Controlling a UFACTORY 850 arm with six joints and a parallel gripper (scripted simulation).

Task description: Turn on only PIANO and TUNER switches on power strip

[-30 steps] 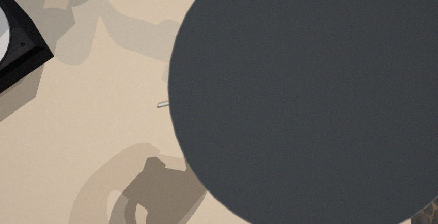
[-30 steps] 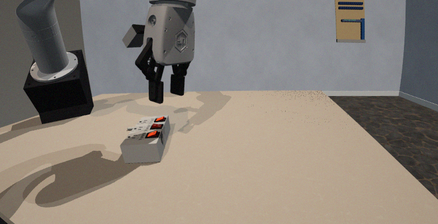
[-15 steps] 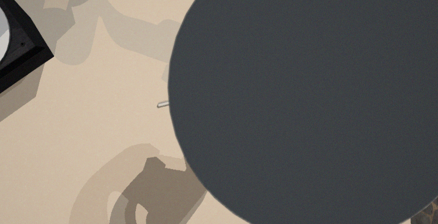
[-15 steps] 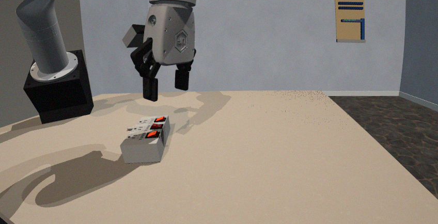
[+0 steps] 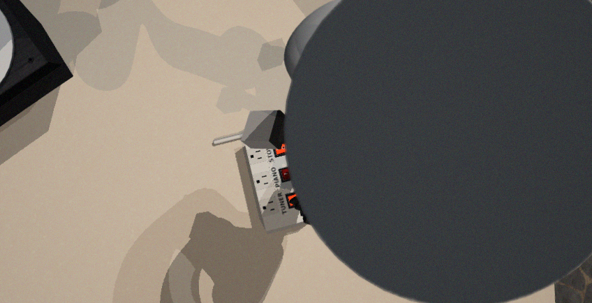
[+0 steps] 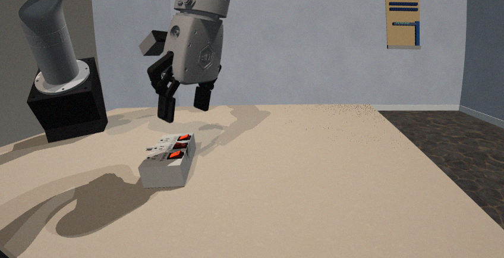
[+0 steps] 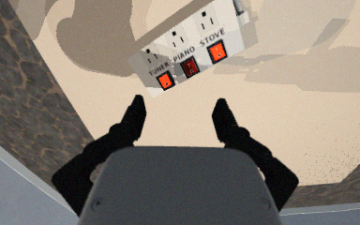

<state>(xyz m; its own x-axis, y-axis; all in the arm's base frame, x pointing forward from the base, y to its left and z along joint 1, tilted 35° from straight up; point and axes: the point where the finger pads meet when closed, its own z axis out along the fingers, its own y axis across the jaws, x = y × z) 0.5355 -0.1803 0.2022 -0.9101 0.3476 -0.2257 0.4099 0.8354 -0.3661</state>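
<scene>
Hovering wide-open gripper point(image 6: 184, 113) point(image 7: 180, 105) above the table, STOVE lit, PIANO dark

Exterior view, left to right: black base block point(image 5: 62, 71) point(image 6: 71, 113) stood at left. Power strip point(image 5: 276, 220) point(image 6: 160, 176) point(image 7: 191, 42) lay flat, switches up, left of centre in the lower half; a pale rod point(image 5: 226, 139) point(image 6: 149, 148) stuck out from its left side. Gripper hung in the upper middle, jaws fully spread, nothing held, fingertips apart from the strip. Wall board point(image 6: 403, 36) was at upper right.

Wrist view, strip at top centre, left to right: TUNER switch point(image 6: 175, 154) point(image 7: 166, 81) glowed orange, PIANO switch point(image 5: 285, 174) point(image 6: 180, 145) point(image 7: 190, 67) was dark red, STOVE switch point(image 5: 280, 149) point(image 6: 184, 137) point(image 7: 217, 52) glowed orange.

Top view: big dark disc point(image 5: 435, 133) covered much of the right side.
</scene>
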